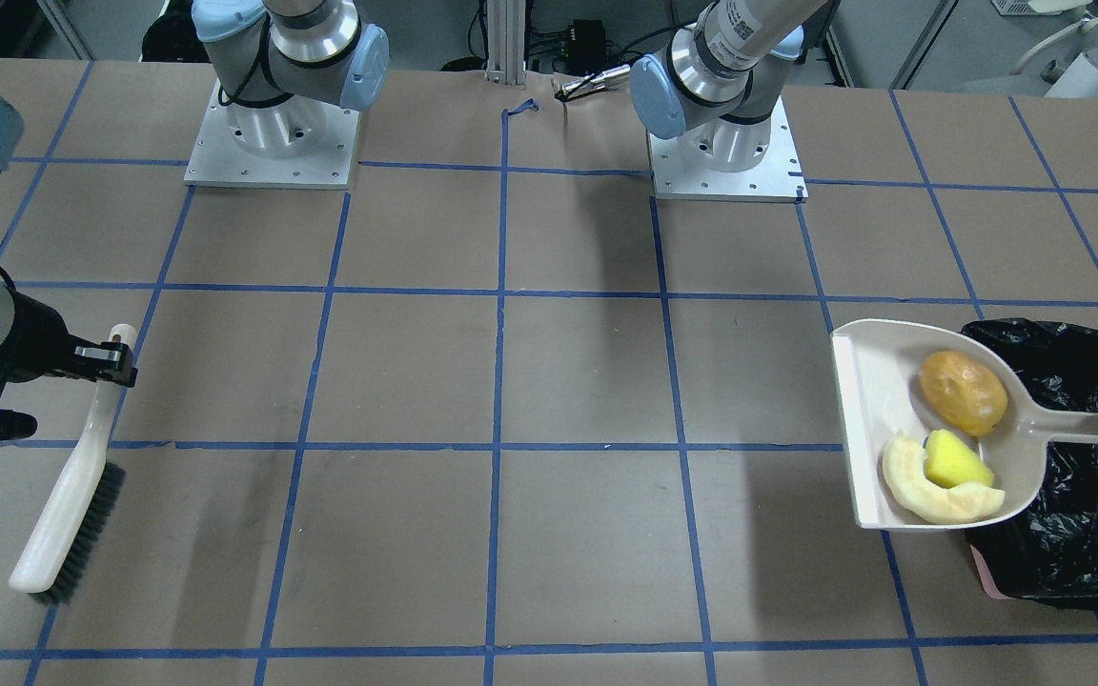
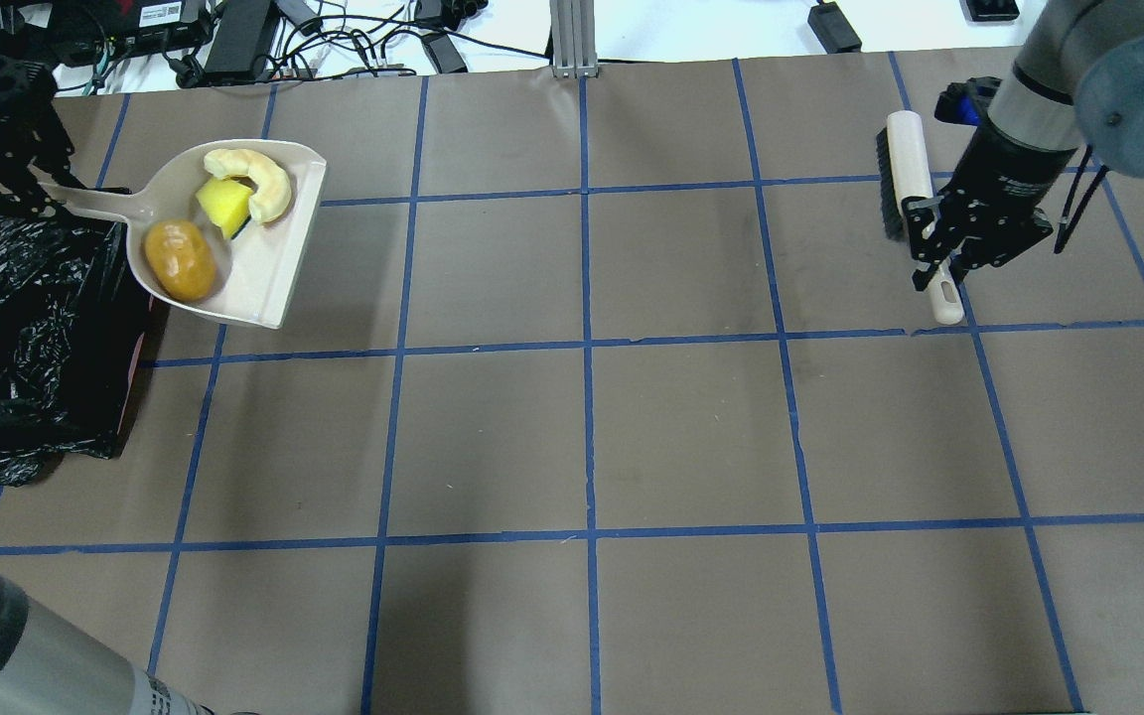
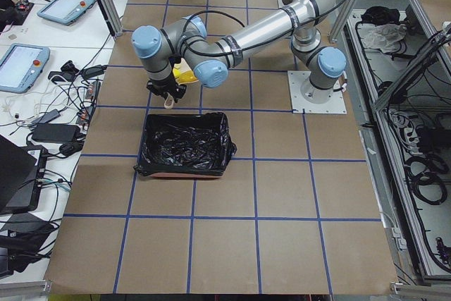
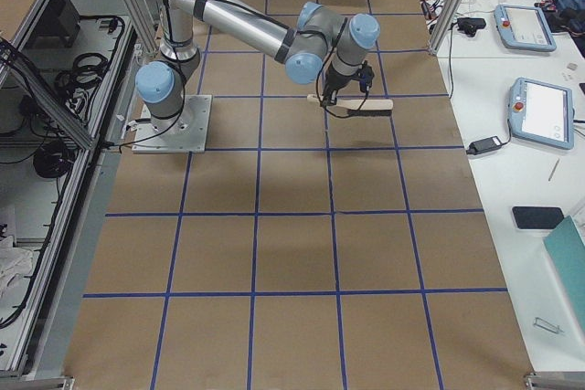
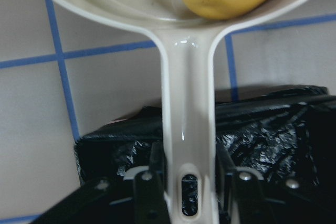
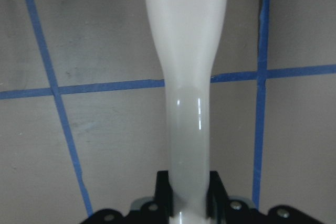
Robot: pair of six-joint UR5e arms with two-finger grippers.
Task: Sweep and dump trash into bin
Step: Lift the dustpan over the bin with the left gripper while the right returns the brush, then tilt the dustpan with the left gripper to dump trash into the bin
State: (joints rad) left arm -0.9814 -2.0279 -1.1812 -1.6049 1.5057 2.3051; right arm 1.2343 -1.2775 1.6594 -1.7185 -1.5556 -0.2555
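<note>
My left gripper [image 2: 31, 184] is shut on the handle of a beige dustpan [image 2: 274, 268], held level, handle over the bin's edge. In the pan lie the golden-brown potato [image 2: 179, 260], the yellow wedge [image 2: 219, 204] and the pale cream rind [image 2: 259, 179]. The bin [image 2: 26, 328], lined with a black bag, stands beside and partly under the pan. In the left wrist view the handle [image 5: 188, 129] runs between my fingers above the bag [image 5: 273, 140]. My right gripper [image 2: 944, 263] is shut on the handle of a white brush [image 2: 910, 159], far across the table.
Brown paper with a blue tape grid covers the table [image 2: 582, 427]. The two arm bases [image 1: 273, 143] stand at the robot's side. Cables and power supplies [image 2: 234, 30] lie beyond the far edge.
</note>
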